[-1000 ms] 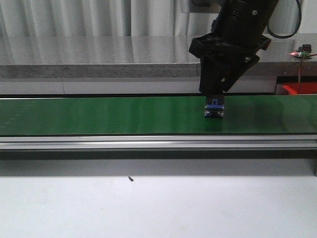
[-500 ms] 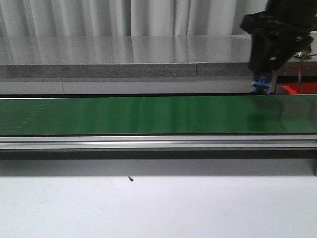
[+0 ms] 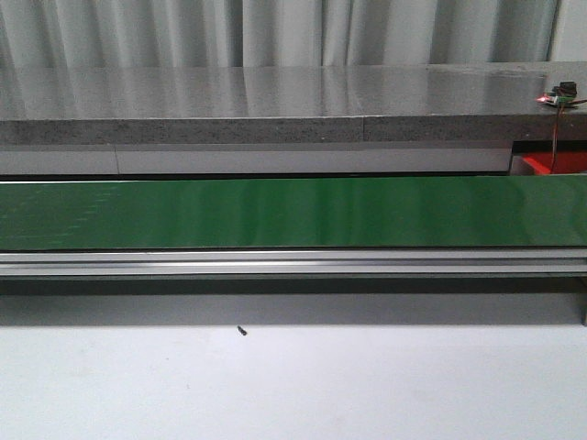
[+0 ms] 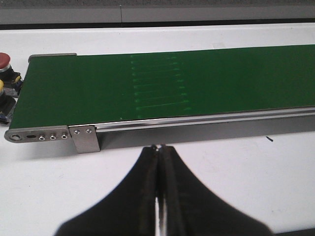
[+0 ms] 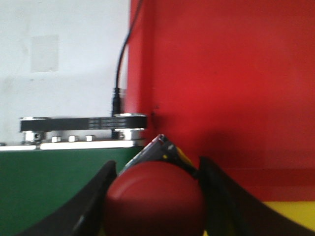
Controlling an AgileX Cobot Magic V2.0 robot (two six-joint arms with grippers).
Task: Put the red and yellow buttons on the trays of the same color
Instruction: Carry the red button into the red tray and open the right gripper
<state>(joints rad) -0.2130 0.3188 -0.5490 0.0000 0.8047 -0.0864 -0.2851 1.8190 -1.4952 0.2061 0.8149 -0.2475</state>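
Observation:
In the right wrist view my right gripper (image 5: 155, 196) holds a red button (image 5: 153, 199), whose round red cap fills the space between the two black fingers. It hangs at the end of the green belt (image 5: 54, 182), at the edge of the red tray (image 5: 221, 83); a strip of the yellow tray (image 5: 290, 216) shows beside it. My left gripper (image 4: 160, 147) is shut and holds nothing, over the white table in front of the belt (image 4: 172, 78). Another red button (image 4: 4, 60) sits past the belt's far end. Neither arm appears in the front view.
A black cable (image 5: 119, 73) runs down to the belt's end roller (image 5: 83, 123). In the front view the long green conveyor (image 3: 293, 213) crosses the scene with an aluminium rail (image 3: 293, 264) in front. A red tray corner (image 3: 555, 165) shows at the far right.
The right arm, holding the button over the belt's middle-right, swung right and left the front view. The belt now lies bare there.

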